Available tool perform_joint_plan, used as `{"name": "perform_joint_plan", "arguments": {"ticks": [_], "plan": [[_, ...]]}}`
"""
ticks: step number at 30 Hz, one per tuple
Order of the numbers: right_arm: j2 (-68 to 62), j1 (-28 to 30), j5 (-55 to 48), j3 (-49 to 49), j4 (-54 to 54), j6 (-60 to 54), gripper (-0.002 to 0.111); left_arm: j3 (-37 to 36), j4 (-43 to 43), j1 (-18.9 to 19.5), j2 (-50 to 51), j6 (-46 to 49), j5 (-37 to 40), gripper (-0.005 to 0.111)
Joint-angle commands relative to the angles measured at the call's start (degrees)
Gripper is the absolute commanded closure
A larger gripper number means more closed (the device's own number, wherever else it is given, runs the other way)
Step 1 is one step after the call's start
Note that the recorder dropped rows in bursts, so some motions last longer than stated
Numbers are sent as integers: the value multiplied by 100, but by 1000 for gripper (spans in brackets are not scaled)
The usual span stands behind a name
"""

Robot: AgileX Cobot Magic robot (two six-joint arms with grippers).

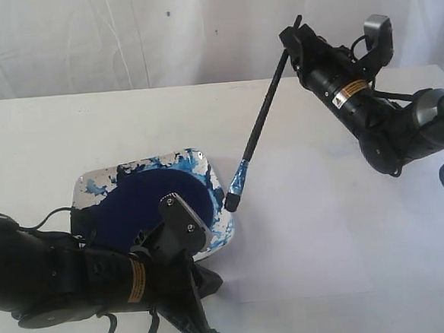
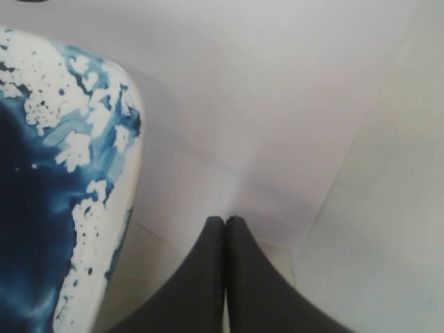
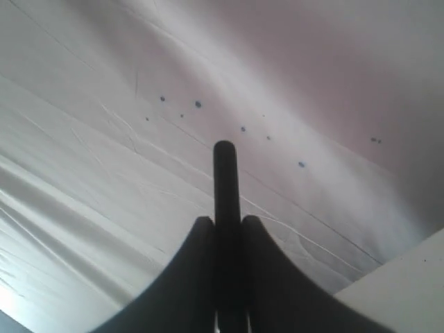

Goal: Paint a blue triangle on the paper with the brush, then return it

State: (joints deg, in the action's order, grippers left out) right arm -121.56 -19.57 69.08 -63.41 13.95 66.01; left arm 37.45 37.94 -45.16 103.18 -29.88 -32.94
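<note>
White table (image 1: pixel 37 134), black brush (image 1: pixel 258 130) (tip seemingly blue).

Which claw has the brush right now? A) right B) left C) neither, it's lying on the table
A: the right claw is shut on the brush by its black handle, tip pointing down toward the dish; the left claw is shut and empty.

No readable text, even on arm stickers (image 1: pixel 352 91)

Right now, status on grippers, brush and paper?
Right gripper shut on brush, tip beside dish rim. Left gripper shut, empty, at paper edge beside dish. Paper blank, no triangle yet.
</note>
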Motion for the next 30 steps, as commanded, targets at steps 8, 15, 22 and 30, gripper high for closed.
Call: {"name": "perform_joint_plan", "arguments": {"ticks": [8, 15, 22, 30], "plan": [[60, 28, 88, 203, -24, 624, 108, -4, -19, -12, 17, -31, 155, 107], [48, 13, 88, 345, 77, 637, 108, -4, -19, -12, 17, -31, 155, 107], [15, -207, 88, 423, -175, 586, 108, -4, -19, -12, 17, -31, 100, 107], [2, -272, 88, 452, -299, 80, 108, -4, -19, -12, 17, -31, 89, 107]]}}
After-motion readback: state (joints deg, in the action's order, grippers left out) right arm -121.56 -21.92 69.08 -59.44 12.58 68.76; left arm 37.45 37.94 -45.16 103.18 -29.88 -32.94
